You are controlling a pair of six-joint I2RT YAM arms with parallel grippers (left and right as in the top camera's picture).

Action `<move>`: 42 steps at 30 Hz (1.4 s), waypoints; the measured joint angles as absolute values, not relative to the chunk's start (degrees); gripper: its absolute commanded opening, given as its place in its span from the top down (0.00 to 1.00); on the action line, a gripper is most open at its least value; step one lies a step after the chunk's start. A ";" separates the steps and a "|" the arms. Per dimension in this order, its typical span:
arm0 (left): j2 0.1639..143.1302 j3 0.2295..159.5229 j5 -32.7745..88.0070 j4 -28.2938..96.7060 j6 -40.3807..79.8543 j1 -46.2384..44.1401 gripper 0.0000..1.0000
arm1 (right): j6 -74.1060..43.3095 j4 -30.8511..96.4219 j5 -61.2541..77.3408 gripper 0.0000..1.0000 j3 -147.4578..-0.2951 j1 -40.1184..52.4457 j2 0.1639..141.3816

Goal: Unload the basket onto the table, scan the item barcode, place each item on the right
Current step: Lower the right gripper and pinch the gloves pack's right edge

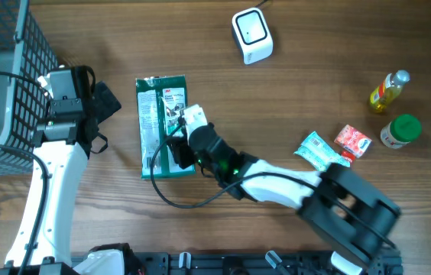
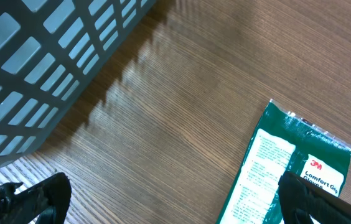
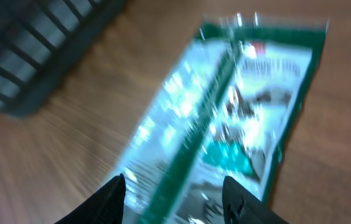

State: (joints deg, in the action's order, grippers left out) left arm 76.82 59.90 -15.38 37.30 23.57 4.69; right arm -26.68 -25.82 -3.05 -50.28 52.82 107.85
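The item is a flat green and white glove packet (image 1: 160, 114) lying on the wooden table, left of centre. My right gripper (image 1: 179, 150) hovers over its near end. In the blurred right wrist view its two fingers stand apart above the packet (image 3: 225, 112), gripper (image 3: 175, 200) open, nothing pinched. My left gripper (image 1: 102, 121) sits just left of the packet, wide open; in the left wrist view the gripper (image 2: 175, 205) has bare table between its fingers and the packet (image 2: 275, 168) lies under the right fingertip. A white barcode scanner (image 1: 251, 34) stands at the back. No barcode is readable.
A dark mesh basket (image 1: 1, 76) fills the far left corner, close behind the left gripper (image 2: 38, 56). On the right lie a yellow bottle (image 1: 390, 90), a green-lidded jar (image 1: 400, 130), a red packet (image 1: 353, 141) and a teal packet (image 1: 319, 150).
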 measured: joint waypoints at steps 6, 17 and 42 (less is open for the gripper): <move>76.82 59.90 -15.38 37.30 23.57 4.69 0.00 | -26.24 -25.36 -3.05 0.57 -50.26 52.82 111.98; 76.82 59.90 -15.38 37.30 23.57 4.69 0.00 | -26.22 -30.30 -0.43 0.55 -50.28 52.82 111.98; 76.82 59.90 -15.38 37.30 23.57 4.69 0.00 | -27.44 -27.42 3.22 0.59 -50.96 52.82 115.50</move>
